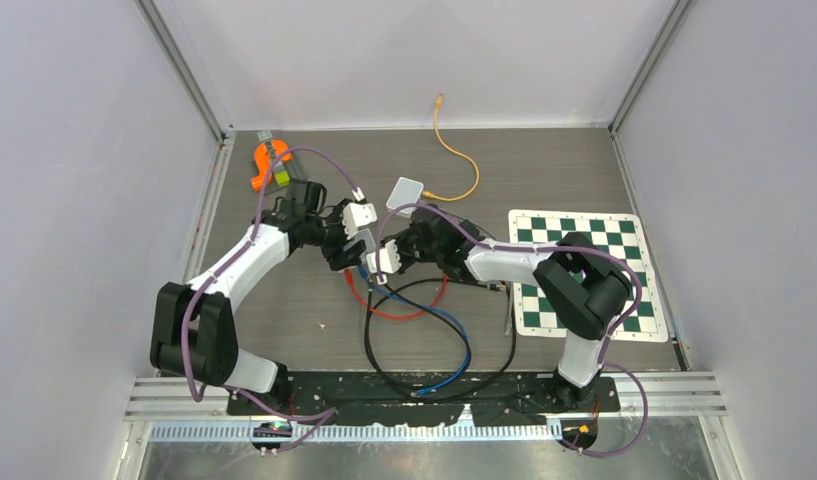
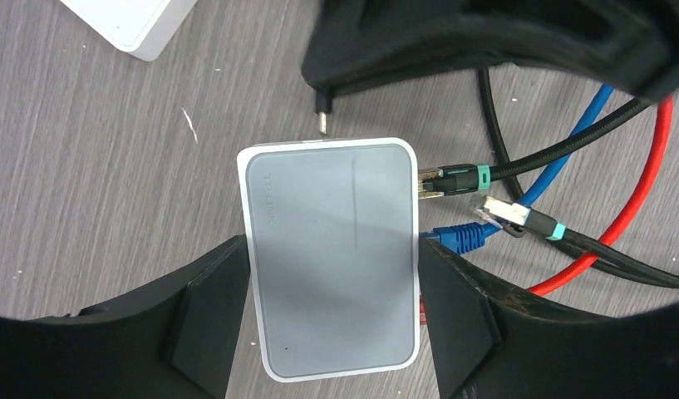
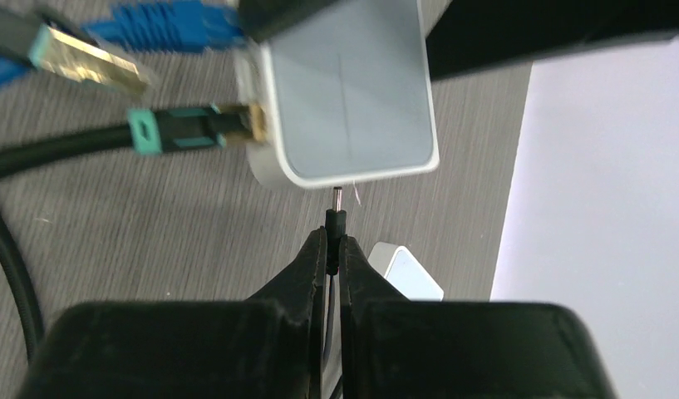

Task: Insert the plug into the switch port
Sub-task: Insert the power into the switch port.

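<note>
The grey-topped white switch (image 2: 332,249) is held above the table between the fingers of my left gripper (image 2: 333,270), which is shut on its two long sides. My right gripper (image 3: 335,248) is shut on a thin black barrel plug (image 3: 337,218). The plug's metal tip sits just short of the switch's (image 3: 348,91) near edge and points at it. In the left wrist view the plug tip (image 2: 322,123) hangs just above the switch's top edge. In the top view both grippers, left (image 1: 346,248) and right (image 1: 389,258), meet at mid-table and hide the switch.
A teal-collared black plug (image 2: 456,179) and a blue plug (image 2: 460,238) sit in the switch's side, with a loose plug (image 2: 519,216) beside them. Red, blue and black cables (image 1: 424,330) loop in front. A white box (image 1: 408,192), an orange cable (image 1: 454,150) and a chessboard mat (image 1: 584,270) lie nearby.
</note>
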Available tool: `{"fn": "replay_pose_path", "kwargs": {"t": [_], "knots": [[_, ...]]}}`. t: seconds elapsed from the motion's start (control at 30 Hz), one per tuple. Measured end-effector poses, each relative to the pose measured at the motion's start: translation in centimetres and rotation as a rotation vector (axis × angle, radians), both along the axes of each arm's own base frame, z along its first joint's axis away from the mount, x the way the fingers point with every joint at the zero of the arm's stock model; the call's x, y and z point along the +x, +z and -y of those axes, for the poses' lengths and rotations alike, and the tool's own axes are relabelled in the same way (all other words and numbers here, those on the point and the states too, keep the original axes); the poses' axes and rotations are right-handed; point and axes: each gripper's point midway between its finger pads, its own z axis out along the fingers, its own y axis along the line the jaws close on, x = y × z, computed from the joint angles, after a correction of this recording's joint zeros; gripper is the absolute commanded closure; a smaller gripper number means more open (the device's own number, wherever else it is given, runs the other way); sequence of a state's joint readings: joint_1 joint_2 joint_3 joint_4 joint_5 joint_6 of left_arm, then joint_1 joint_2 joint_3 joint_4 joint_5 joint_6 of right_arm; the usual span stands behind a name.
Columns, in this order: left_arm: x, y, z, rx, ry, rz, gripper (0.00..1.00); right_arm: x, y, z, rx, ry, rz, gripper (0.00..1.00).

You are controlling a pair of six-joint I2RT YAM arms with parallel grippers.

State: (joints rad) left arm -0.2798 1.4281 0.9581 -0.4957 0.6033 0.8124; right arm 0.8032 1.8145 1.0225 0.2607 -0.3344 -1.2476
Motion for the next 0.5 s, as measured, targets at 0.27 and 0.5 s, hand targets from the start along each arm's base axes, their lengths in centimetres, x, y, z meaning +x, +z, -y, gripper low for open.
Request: {"fn": "replay_pose_path", "kwargs": {"t": [0.27,0.5], "knots": [[0.5,0.9,0.3,-0.004,0.016,-0.040,0.45,-0.6,0.8,-0.2,0.023,-0.004,0.054,0.95],[0.1,0.7,0.2,0.004,0.016,-0.074,0.46,-0.5,1.4,-0.7,0.035,-0.012,0.101,0.95]]}}
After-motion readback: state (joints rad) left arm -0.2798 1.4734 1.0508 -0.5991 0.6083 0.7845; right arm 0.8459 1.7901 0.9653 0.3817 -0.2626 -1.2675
